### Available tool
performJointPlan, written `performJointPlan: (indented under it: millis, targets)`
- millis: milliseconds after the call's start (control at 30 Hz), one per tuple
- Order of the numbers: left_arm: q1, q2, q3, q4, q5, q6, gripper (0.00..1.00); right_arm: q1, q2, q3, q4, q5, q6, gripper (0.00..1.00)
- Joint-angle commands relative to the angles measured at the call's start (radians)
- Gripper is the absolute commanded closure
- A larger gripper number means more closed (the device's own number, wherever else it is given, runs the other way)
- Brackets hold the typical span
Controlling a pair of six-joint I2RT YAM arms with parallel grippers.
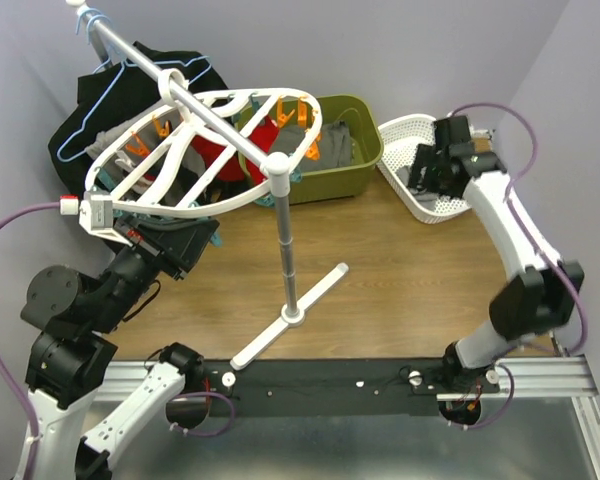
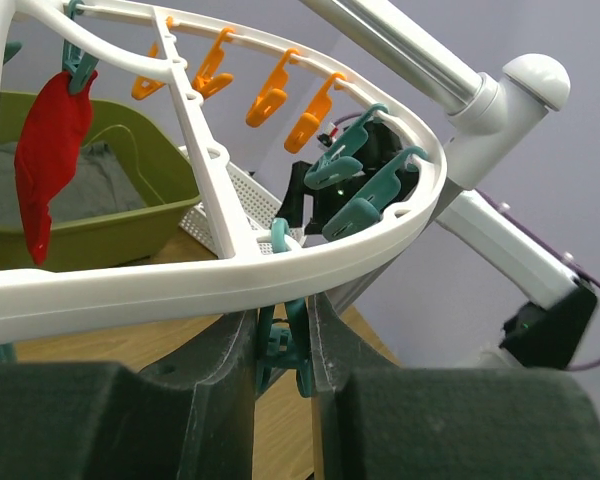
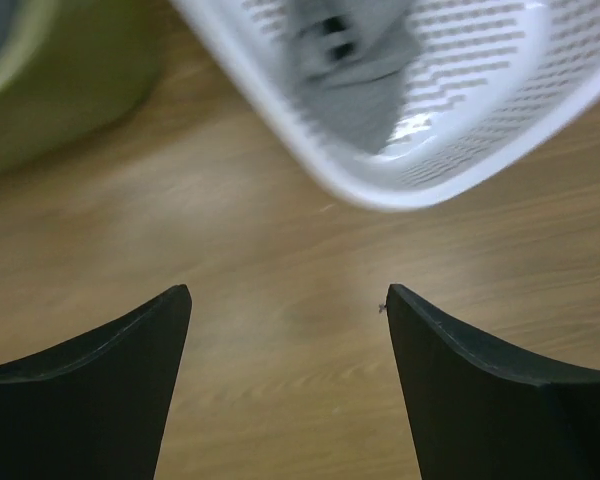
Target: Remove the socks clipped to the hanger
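While left tool (image 2: pixel 283 322) pinches teal peg (image 2: pixel 285 355) under near rim of white hanger (image 2: pixel 180 285), its fingers (image 2: pixel 230 370) sit tight on both sides of peg. Orange pegs (image 2: pixel 270 95) line far rim. Red sock (image 2: pixel 45 160) hangs clipped at far rim, green bin (image 2: pixel 130 215) behind. Hanger tilted on white stand (image 1: pixel 288 250) on table (image 1: pixel 380 260). Right tool (image 3: pixel 285 295) spread wide, nothing between fingers, over table just beside white basket (image 3: pixel 480 130) holding grey sock (image 3: pixel 365 95).

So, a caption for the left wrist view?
Left gripper pinches a teal peg under the hanger rim; a red sock hangs beyond.
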Motion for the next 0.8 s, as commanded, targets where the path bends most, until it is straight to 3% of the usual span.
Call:
performJointPlan:
  millis: [0, 200, 333, 467, 633, 767]
  targets:
    - [-0.002, -0.010, -0.004, 0.022, 0.001, -0.009, 1.00, 0.246, -0.227, -0.180, -0.053, -0.057, 0.102, 0.13]
    - [-0.002, -0.008, 0.015, 0.002, -0.024, 0.012, 1.00, 0.562, -0.444, -0.371, -0.096, -0.057, 0.280, 0.13]
    - [-0.002, -0.004, 0.015, 0.007, -0.021, 0.008, 1.00, 0.960, -0.480, -0.444, -0.066, 0.007, 0.443, 0.13]
    - [-0.002, -0.007, 0.010, 0.007, -0.024, 0.002, 1.00, 1.249, -0.468, -0.452, 0.026, 0.136, 0.570, 0.13]
    - [-0.002, -0.016, 0.006, 0.007, -0.032, -0.012, 1.00, 1.495, -0.273, -0.397, 0.256, 0.263, 0.419, 0.12]
    - [-0.003, -0.014, 0.013, -0.001, -0.028, -0.021, 1.00, 1.523, -0.132, -0.316, 0.493, 0.328, 0.247, 0.11]
